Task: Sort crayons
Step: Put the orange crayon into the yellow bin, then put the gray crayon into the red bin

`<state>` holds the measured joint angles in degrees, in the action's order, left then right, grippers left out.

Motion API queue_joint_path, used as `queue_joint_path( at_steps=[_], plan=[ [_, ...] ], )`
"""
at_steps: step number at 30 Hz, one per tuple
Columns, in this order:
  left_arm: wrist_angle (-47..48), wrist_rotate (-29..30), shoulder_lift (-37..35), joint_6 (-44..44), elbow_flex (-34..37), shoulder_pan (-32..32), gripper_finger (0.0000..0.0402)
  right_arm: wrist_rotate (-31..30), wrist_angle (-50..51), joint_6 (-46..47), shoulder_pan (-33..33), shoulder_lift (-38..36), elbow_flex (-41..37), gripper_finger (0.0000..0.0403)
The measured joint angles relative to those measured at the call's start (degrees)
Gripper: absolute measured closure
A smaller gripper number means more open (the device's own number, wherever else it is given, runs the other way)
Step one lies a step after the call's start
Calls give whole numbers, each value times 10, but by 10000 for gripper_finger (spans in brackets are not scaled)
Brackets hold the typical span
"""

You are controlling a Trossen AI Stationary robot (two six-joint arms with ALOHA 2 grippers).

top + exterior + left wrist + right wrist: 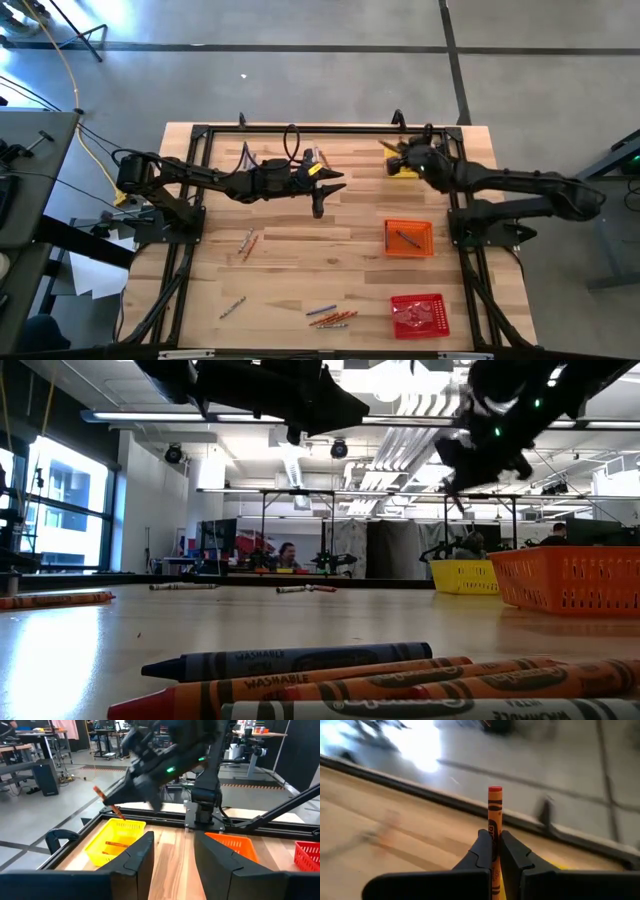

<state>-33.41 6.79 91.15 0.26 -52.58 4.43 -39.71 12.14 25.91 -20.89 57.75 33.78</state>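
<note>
My right gripper (493, 837) is shut on an orange crayon (495, 810) and hangs over the yellow mesh tray (117, 837) at the table's far right; the left wrist view shows that crayon (107, 802) above the tray. My left gripper (172, 855) stands open and holds nothing, above the middle of the table (335, 182). Loose crayons lie flat on the wood: two (247, 240) left of centre, one (232, 307) near the front left, a small bunch (330, 317) at the front middle. The bunch fills the low view's foreground (300, 670). My right gripper pinches the orange crayon about its middle (494, 827) between its two fingers. The crayon lies across the fingertips, and one end (495, 790) sticks out on either side of them. It is lifted clear and slants above the yellow tray.
An orange tray (409, 237) with a crayon in it stands at the right, a red tray (418, 315) at the front right. The yellow tray has crayons in it (116, 844). A black frame (300, 130) rims the table. People and desks show in the room behind.
</note>
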Motion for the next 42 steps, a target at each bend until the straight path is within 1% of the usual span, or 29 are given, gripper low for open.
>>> queue_joint_path(
  at_steps=[3,6,10,12,17,23,27,30,35,38,42],
  plan=[
    [0,0,0,0,0,0,275,23,46,9,-64,19,0,402],
    [0,0,0,0,0,0,275,41,37,-13,-115,46,0,402],
    [6,1,0,0,0,0,275,105,29,-19,-173,95,0,402],
    [12,1,0,0,0,0,275,122,31,-19,-189,125,0,402],
    [18,6,0,3,0,0,275,136,31,-9,-200,185,0,402],
    [23,20,0,4,0,5,275,141,31,-4,-199,207,0,402],
    [24,20,0,4,0,10,275,157,30,-4,-199,207,0,385],
    [25,20,0,4,0,12,275,171,31,-5,-199,207,0,359],
    [44,22,0,4,0,13,275,196,34,-33,-199,202,0,314],
    [59,39,0,4,0,13,275,203,35,-34,-199,182,0,298],
    [84,59,0,4,0,16,275,231,35,-30,-199,126,0,294]
  ],
)
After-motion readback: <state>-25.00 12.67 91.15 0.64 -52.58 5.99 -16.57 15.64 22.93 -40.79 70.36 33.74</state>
